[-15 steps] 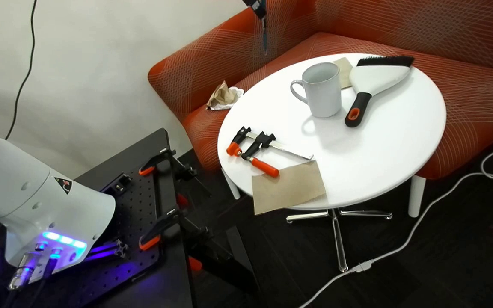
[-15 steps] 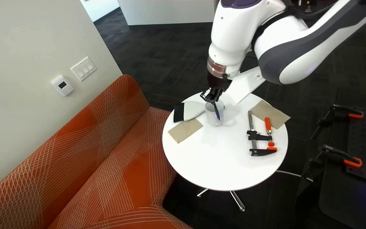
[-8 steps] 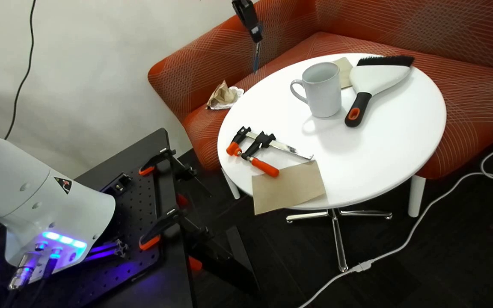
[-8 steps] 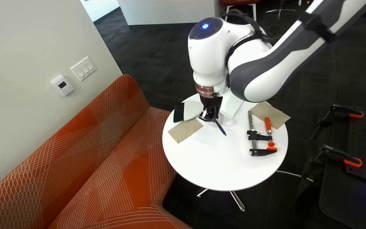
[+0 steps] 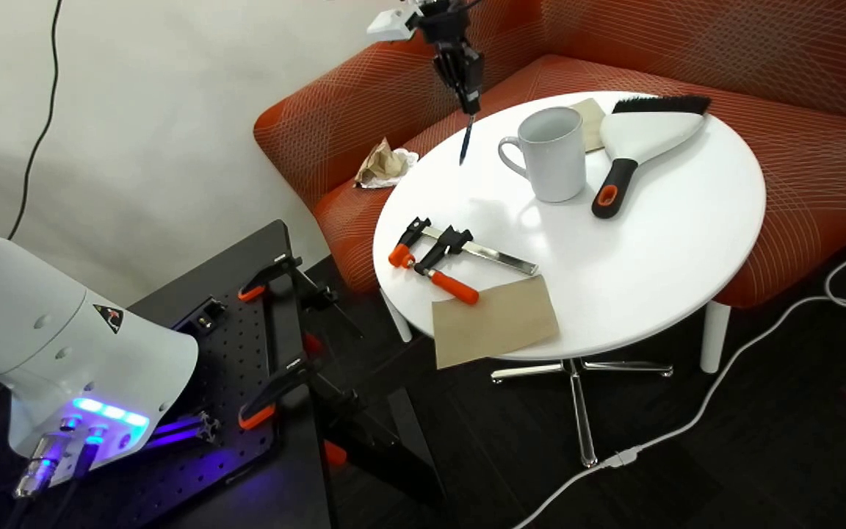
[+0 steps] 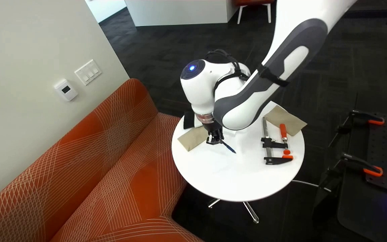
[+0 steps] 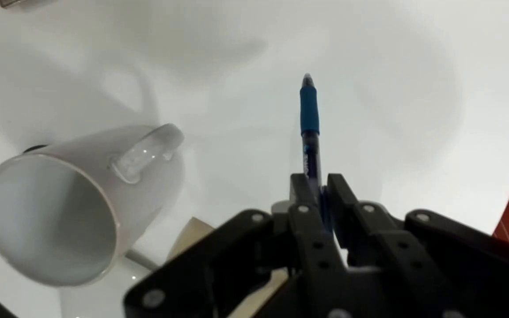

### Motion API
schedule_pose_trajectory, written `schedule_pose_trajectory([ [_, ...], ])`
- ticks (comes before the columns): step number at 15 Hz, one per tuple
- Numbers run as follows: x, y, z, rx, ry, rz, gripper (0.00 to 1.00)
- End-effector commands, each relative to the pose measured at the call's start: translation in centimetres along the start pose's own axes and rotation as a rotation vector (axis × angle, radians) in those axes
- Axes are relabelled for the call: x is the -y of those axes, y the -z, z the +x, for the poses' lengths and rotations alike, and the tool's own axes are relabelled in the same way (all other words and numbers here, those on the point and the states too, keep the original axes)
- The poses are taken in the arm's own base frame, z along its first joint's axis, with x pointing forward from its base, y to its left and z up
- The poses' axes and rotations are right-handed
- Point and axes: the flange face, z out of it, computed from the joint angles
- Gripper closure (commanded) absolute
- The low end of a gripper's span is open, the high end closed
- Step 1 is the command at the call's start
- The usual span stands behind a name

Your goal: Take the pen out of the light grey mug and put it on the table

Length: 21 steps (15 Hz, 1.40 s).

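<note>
in an exterior view, your gripper [image 5: 472,110] points the pen [image 5: 466,139] down, clear of the light grey mug [image 5: 559,165]. in an exterior view, the pen slants over the table [image 6: 227,181]. in the wrist view, your gripper pinches it.

In both exterior views the table [image 6: 233,181] is glaring almost pure white. In an exterior view, blue lights [image 5: 111,411] are glowing at eight o'clock, tinting the black plate [image 5: 195,470] violet, and the floor [image 5: 746,411] is lying near-black at four. In the greyer wrist view, the light grey mug [image 7: 122,190] is casting a soft shadow [image 7: 73,97] toward twelve o'clock, and the gripper [image 7: 317,182] is looking slightly blurred at five.
</note>
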Motion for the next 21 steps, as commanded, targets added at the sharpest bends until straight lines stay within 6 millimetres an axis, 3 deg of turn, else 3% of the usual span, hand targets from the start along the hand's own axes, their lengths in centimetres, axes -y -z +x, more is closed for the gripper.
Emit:
schedule_pose_trajectory([
  [1,0.9,-2.3,2.3,0.107,0.061,0.034,0.96],
  [4,1.6,-3.5,3.2,0.178,0.1,0.042,0.96],
  [6,2.0,-3.7,3.8,0.203,0.11,0.034,0.59],
  [14,2.7,-0.8,5.1,0.155,0.109,0.037,0.0],
  [18,2.6,0.0,5.3,0.142,0.103,0.038,0.0],
  [19,2.8,-1.4,5.4,0.136,0.1,0.024,0.0],
  [21,2.8,-1.5,5.4,0.137,0.1,0.024,0.0],
])
